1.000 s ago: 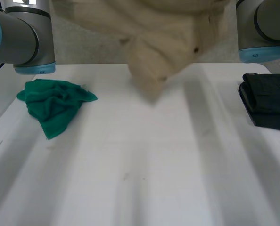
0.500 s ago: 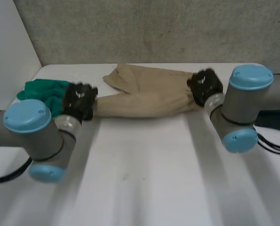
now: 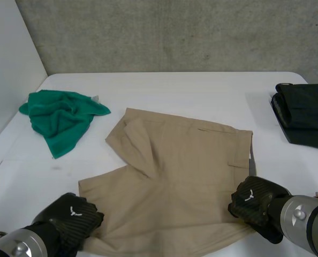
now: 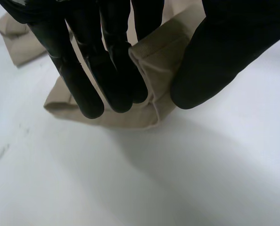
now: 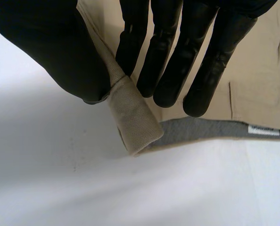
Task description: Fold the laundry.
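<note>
1. Now left hand (image 3: 68,217) pinches the tan shorts' (image 3: 175,171) leg-hem corner, thumb vs fingers.
2. Right hand (image 3: 255,202) pinches waistband corner likewise.
3. Shorts lie spread on table (image 3: 175,91) btwn & beyond both hands; prob. gripped at ends to pull cloth smooth.

Robotics lab bench, bare and functional.
Plain white table (image 3: 202,88) against a rough grey concrete wall (image 3: 175,32) and a blank white side panel (image 3: 9,59); grey machine left arm (image 3: 12,247) and right arm (image 3: 309,220) reaching in over the near edge; on the surface just loose garments: beige shorts (image 3: 180,176) mid-table, crumpled green cloth (image 3: 60,118) near the far left corner, folded black garment (image 3: 303,112) at the right edge.
</note>
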Robot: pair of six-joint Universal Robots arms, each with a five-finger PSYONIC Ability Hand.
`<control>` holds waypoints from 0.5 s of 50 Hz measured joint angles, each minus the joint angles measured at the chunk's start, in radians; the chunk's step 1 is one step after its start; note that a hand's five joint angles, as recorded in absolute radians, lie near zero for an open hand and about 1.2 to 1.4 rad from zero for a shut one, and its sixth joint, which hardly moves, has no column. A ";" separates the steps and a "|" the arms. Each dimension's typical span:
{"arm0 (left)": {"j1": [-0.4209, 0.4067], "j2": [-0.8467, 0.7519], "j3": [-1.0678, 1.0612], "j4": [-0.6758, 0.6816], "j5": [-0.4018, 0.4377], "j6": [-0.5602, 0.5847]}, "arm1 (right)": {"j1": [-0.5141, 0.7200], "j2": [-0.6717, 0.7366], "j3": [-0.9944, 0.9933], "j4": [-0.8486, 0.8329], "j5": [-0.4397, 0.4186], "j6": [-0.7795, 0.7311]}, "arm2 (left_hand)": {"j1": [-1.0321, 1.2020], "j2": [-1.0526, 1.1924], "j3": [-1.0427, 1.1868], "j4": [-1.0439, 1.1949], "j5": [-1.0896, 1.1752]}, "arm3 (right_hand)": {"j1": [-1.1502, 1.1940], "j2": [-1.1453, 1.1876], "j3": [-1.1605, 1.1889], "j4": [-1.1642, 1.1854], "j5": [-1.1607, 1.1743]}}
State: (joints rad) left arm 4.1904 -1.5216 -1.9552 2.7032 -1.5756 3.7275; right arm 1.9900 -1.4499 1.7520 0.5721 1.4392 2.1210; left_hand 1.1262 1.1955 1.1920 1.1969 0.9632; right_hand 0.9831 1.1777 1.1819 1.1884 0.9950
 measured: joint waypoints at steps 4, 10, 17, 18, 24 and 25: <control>-0.017 -0.038 0.032 0.071 -0.002 0.002 | 0.000 0.019 -0.010 -0.027 -0.023 0.014 | -0.060 -0.119 -0.117 -0.108 -0.059 | 0.000 0.000 0.000 0.000 0.000; -0.007 -0.163 0.133 0.240 -0.015 0.002 | 0.006 0.154 -0.053 -0.096 -0.023 0.057 | -0.787 -0.855 -0.843 -0.860 -0.801 | 0.000 0.000 0.000 0.000 0.000; 0.036 -0.209 0.265 0.397 -0.015 -0.013 | 0.001 0.181 -0.020 -0.160 -0.003 0.071 | -0.790 -0.883 -0.874 -0.889 -0.835 | 0.000 0.000 0.000 0.000 0.000; 0.040 -0.212 0.276 0.414 -0.015 -0.015 | 0.000 0.178 -0.016 -0.164 -0.003 0.072 | -0.790 -0.883 -0.874 -0.889 -0.835 | 0.000 0.000 0.000 0.000 0.000; 0.060 -0.332 0.403 0.579 0.048 -0.037 | -0.002 0.142 0.033 -0.217 0.001 0.075 | -0.787 -0.874 -0.871 -0.881 -0.824 | 0.000 0.000 0.000 0.000 0.000; 0.060 -0.354 0.420 0.591 0.066 -0.039 | -0.003 0.139 0.038 -0.225 0.001 0.076 | -0.783 -0.863 -0.865 -0.871 -0.811 | 0.000 0.000 0.000 0.000 0.000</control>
State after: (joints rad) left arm 4.2509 -1.8753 -1.5354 3.2944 -1.5094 3.6882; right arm 1.9874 -1.3112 1.7904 0.3467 1.4398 2.1971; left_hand 0.3428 0.3325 0.3272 0.3260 0.1520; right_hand 0.9831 1.1777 1.1819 1.1884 0.9950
